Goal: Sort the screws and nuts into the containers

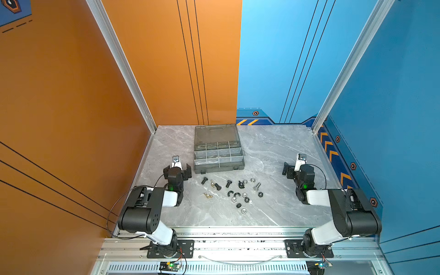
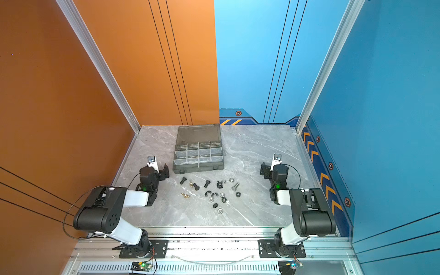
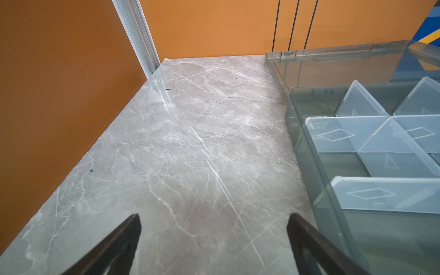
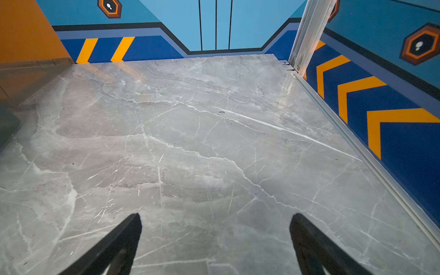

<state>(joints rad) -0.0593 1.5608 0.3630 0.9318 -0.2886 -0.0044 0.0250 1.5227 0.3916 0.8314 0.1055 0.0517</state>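
The screws lie loose on the marble in front of the case: black bolts (image 1: 204, 181) (image 2: 206, 183) and a silver bolt (image 1: 256, 186). The nuts (image 1: 243, 198) (image 2: 222, 198) are scattered beside them, black and silver, with brass wing nuts (image 1: 207, 195). The containers are compartments with translucent dividers (image 3: 371, 140) in the open grey case (image 1: 217, 166) (image 2: 198, 168). My left gripper (image 1: 177, 170) (image 2: 153, 169) (image 3: 214, 215) stands open just left of the case. My right gripper (image 1: 297, 168) (image 2: 273, 167) (image 4: 216, 214) is open over bare marble, far right. Neither holds anything.
The case lid (image 1: 216, 134) (image 3: 333, 69) lies folded back toward the rear wall. Orange wall panels close the left side, blue ones the right. An aluminium rail (image 4: 357, 147) runs along the table's right edge.
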